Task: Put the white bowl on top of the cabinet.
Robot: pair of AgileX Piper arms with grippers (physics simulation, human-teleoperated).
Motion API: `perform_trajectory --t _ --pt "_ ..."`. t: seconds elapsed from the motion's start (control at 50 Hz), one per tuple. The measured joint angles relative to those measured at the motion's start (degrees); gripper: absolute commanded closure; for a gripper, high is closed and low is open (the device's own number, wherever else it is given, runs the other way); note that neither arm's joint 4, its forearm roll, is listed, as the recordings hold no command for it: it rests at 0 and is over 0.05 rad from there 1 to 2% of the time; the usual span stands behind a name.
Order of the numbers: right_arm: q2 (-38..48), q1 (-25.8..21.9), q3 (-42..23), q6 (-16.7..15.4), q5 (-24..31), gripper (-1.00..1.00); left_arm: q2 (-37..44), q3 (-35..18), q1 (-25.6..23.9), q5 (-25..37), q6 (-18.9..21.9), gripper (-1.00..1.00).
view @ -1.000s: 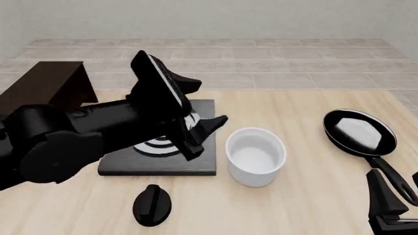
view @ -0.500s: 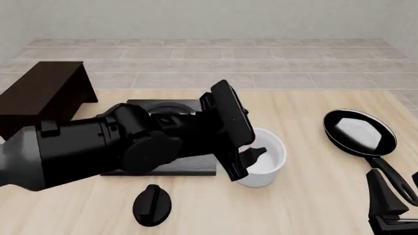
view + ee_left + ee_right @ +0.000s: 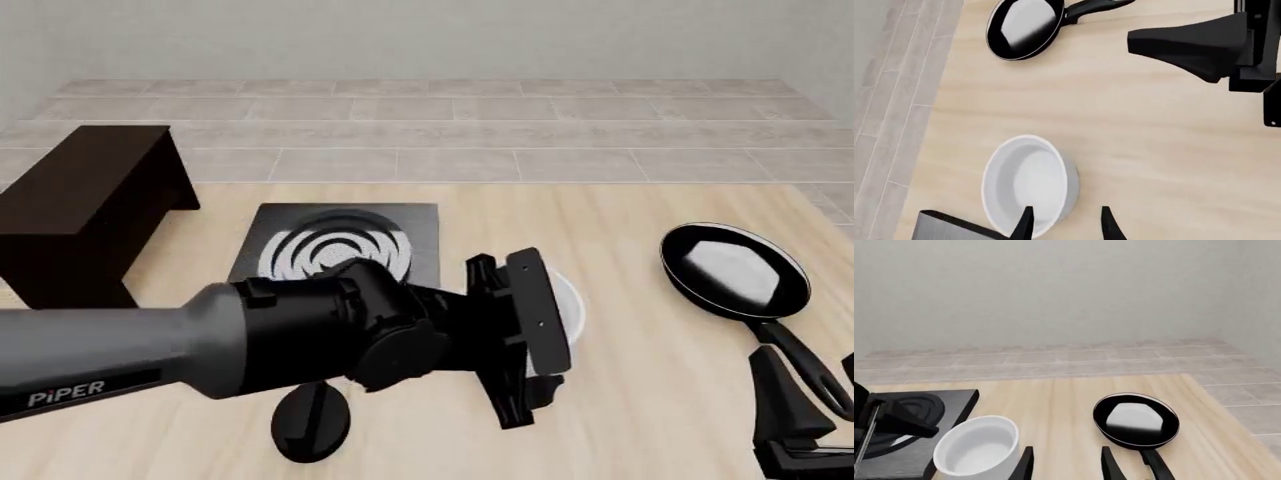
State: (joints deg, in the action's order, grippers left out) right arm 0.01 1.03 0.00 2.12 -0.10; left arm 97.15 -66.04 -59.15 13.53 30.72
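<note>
Between stove plate (image 3: 336, 258) and frying pan (image 3: 734, 268), white bowl (image 3: 1029, 185) upright, mouth up, left hand (image 3: 1065, 226) spread astride its rim.

Cabinet (image 3: 83, 205) far left, stove plate (image 3: 334, 252) beside it, white bowl (image 3: 566, 305) centre, frying pan (image 3: 735, 268) right.

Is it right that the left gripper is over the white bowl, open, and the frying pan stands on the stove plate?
Not the pan. The frying pan lies on the bare table, far from the stove plate, as the front view shows. The left gripper is open over the white bowl.
</note>
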Motion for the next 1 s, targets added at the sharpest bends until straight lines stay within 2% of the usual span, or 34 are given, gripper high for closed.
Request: perform_trajectory --t 0.62,1.0 --pt "0.0 0.0 0.0 0.1 0.0 -1.00 10.7 -1.4 2.7 -2.3 5.2 -1.00" --pt "0.0 0.1 0.0 0.1 0.0 -1.00 15.3 -3.3 5.9 -2.9 6.6 -1.00"
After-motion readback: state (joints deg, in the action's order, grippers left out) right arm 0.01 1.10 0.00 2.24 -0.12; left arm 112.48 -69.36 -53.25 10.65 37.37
